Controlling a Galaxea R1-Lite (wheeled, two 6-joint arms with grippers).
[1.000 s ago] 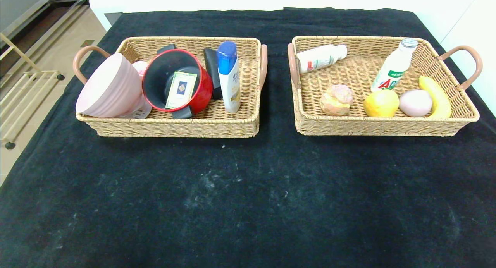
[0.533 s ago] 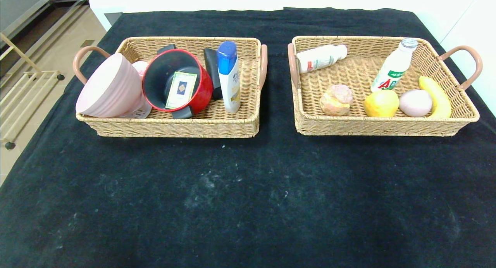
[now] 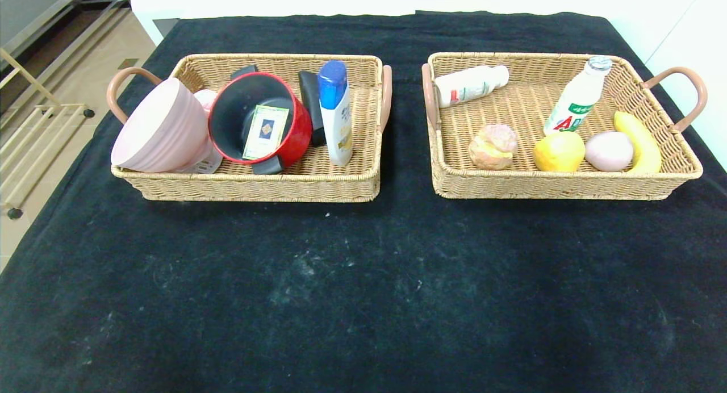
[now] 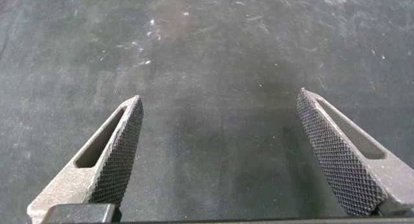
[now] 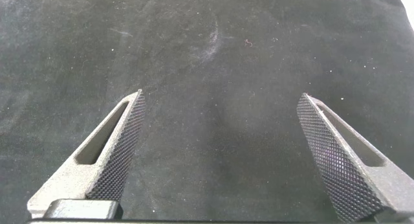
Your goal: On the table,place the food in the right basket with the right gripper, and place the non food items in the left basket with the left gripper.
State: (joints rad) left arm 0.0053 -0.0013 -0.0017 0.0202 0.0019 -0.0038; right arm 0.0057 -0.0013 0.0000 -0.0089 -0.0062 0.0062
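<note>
Two woven wicker baskets (image 3: pixel 255 183), fuzzy black cloth (image 3: pixel 363 279)

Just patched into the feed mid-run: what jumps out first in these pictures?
Two wicker baskets sit side by side at the far end of the black cloth. The left basket is crowded with a pink bowl, a red cup on its side and a blue-capped bottle; the right basket holds a banana, a lemon and two white bottles. Both wrist views show open fingers over bare cloth: left gripper, right gripper.
</note>
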